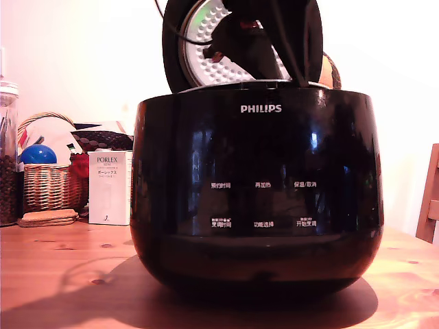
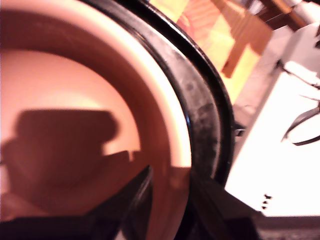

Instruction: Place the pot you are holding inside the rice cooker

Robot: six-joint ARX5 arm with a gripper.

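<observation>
While I read both feeds, left to right:
Clutter: at the exterior view's left a glass jar [image 1: 8,154], a wicker basket [image 1: 49,185] and a white PORLEX box [image 1: 110,187] stand on the worktop [image 1: 62,274], well apart from the drop.
Rice cooker: the rice cooker [image 1: 255,192] fills the middle, lid up behind.
Pot: the pot [image 2: 172,112] looks lowered inside the cooker, its rim beside the cooker's black collar.
Gripper: the gripper [image 2: 170,192] pinches the pot's rim wall, one finger each side.
Risk: I judge a tilted release could leave the pot cocked; the raised lid crowds the arm's exit.
</observation>
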